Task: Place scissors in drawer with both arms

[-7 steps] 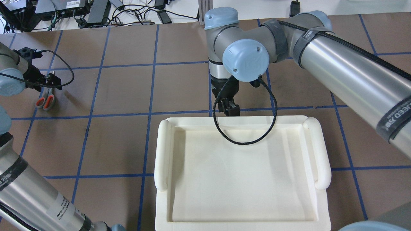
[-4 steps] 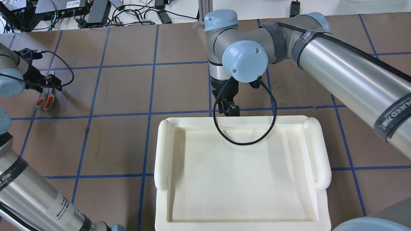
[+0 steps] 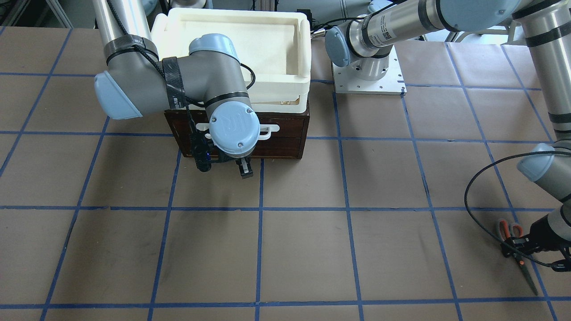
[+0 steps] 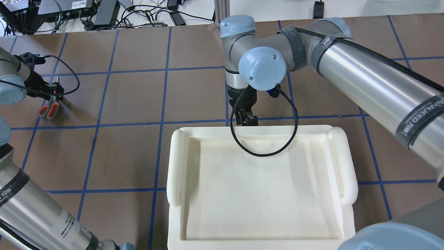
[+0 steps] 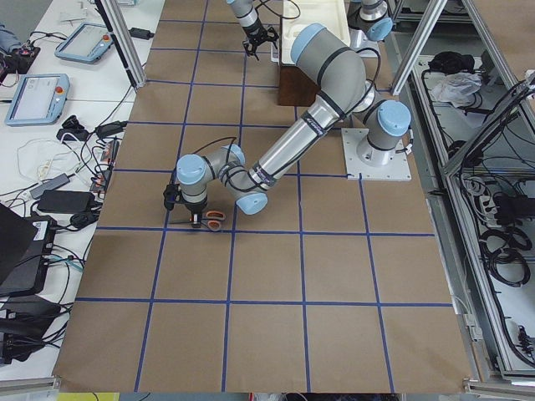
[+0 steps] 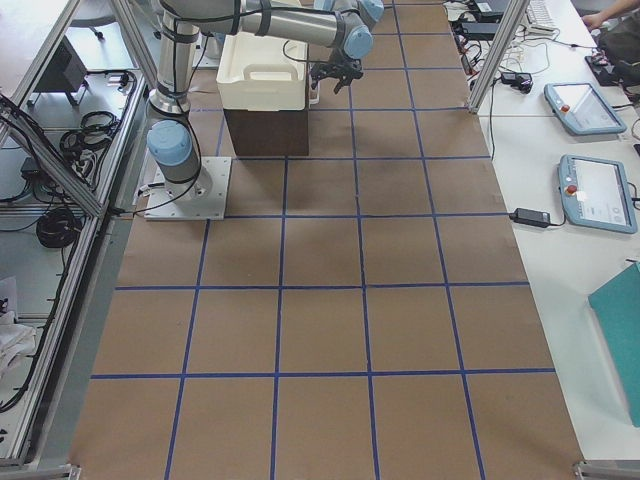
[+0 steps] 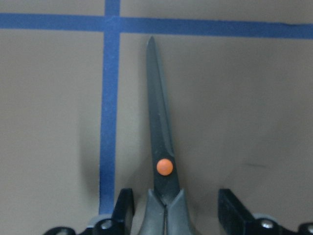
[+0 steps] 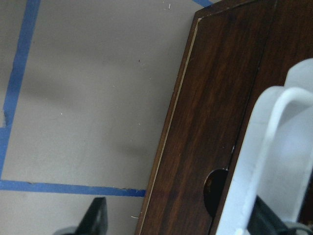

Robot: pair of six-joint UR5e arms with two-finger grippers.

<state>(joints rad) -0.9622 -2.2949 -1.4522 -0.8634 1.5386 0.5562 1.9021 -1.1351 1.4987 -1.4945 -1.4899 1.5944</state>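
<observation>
Grey-handled scissors: flat on the brown paper table, blades together. They lie in the same spot at the table's left end as a second ago, just beside a blue tape line and well apart from the drawer.

Left gripper: shifted only slightly over the scissors since the earlier frames. It points straight down with its fingers spread, one on each side of the scissors just behind the orange pivot dot. Bare paper shows in both gaps, and nothing is gripped. The forearm slopes down toward the table's left end, and the wrist turns the tool downward.

Right arm: elbow and blue wrist cap have moved a little toward the robot's left since a second ago, but the gripper has stayed almost in place. The forearm comes in from the right, and the wrist is folded so the tool sits low before the drawer front.

Right gripper: fingers wide apart, holding nothing. In the wrist view one finger is over paper and the other is down by the white bar handle. Contact with the handle cannot be told.

Drawer: only its dark brown front is on view, beneath the white foam tray.
</observation>
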